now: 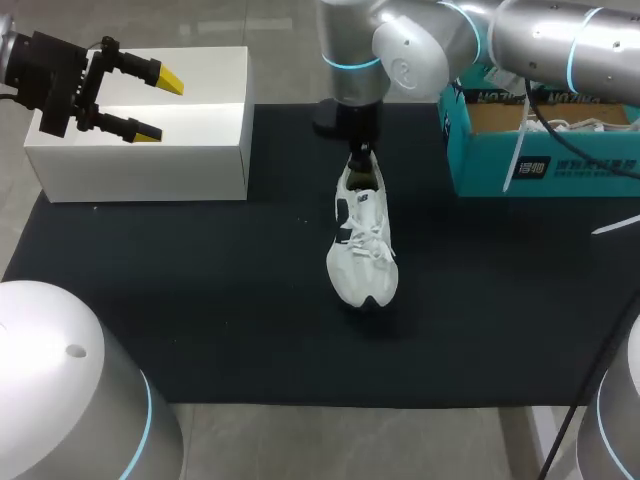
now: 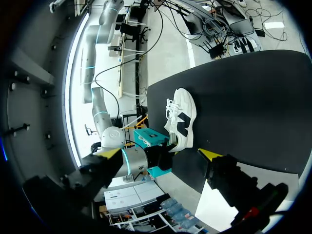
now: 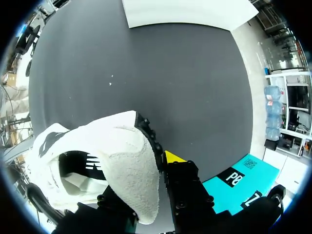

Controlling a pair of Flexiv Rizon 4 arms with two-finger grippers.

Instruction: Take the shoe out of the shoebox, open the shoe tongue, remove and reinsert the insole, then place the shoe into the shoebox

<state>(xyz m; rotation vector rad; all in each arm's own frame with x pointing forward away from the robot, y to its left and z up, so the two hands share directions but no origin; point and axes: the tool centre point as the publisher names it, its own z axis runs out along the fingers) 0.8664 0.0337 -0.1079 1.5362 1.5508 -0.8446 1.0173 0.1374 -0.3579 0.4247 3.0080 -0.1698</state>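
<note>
A white shoe (image 1: 362,245) with black side marks lies on the black mat (image 1: 200,300), its toe toward the front edge. My right gripper (image 1: 360,155) is closed on its heel. In the right wrist view the padded heel collar (image 3: 131,180) sits pinched between the fingers of the right gripper (image 3: 144,180), with one yellow fingertip (image 3: 173,157) showing outside it and the other hidden behind the lining. The teal shoebox (image 1: 500,150) stands open at the back right. My left gripper (image 1: 160,107) hangs open over the white box (image 1: 140,150), far from the shoe (image 2: 181,119).
The white box stands at the mat's back left corner. Bare mat lies in front of and to both sides of the shoe. The teal shoebox (image 3: 234,185) sits just beside my right gripper, and my right arm spans the back middle.
</note>
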